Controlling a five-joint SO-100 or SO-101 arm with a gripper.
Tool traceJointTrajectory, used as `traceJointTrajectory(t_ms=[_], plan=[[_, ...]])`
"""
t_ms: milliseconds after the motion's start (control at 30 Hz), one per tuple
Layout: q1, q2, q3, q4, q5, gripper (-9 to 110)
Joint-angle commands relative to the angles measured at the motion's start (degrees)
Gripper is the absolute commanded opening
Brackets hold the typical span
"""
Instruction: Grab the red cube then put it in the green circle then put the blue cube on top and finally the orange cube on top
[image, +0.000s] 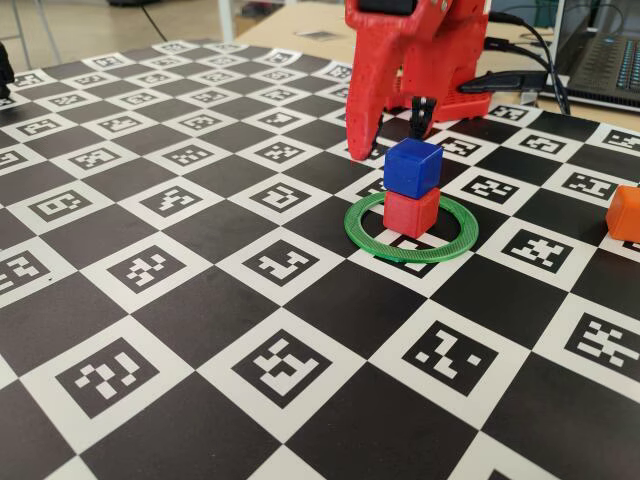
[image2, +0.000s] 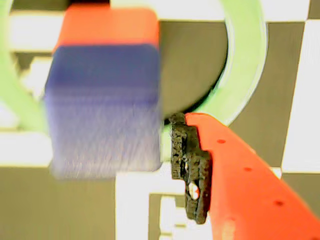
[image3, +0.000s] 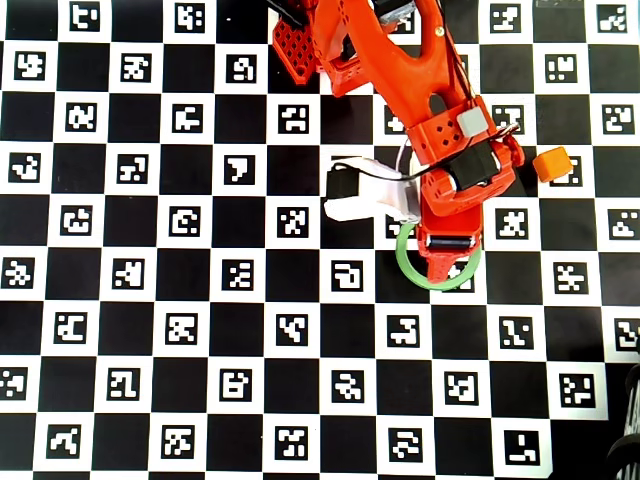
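Releasing done by look of it: red 3D-printed gripper (image: 395, 135) wide open, empty, just behind small matte dark-blue plastic cube (image: 413, 166), centre frame, stacked on small red plastic cube (image: 411, 212) inside thin green plastic ring (image: 412, 252). Judgement: arm should lift straight up w/o nudging stack, then go for small orange plastic cube (image: 626, 212), right edge.

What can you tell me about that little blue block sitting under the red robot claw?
The small matte dark-blue plastic cube has rounded edges and sits upright, stacked squarely on a same-sized red plastic cube. Both stand inside the thin flat green plastic ring on the checkered marker board. In the fixed view the red robot gripper hangs just behind and above it, jaws spread, apparently not touching it. The wrist view shows it large and blurred, beside one fingertip. From overhead the arm hides it.
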Motion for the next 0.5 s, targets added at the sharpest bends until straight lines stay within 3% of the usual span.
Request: traceJointTrajectory(t_ms=[0,200,467], plan=[[0.3,5.2,-9.6,5.2,-1.0,38],[0.5,6.3,-20.0,12.7,1.8,38],[-1.6,9.6,-21.9,14.4,1.6,38]])
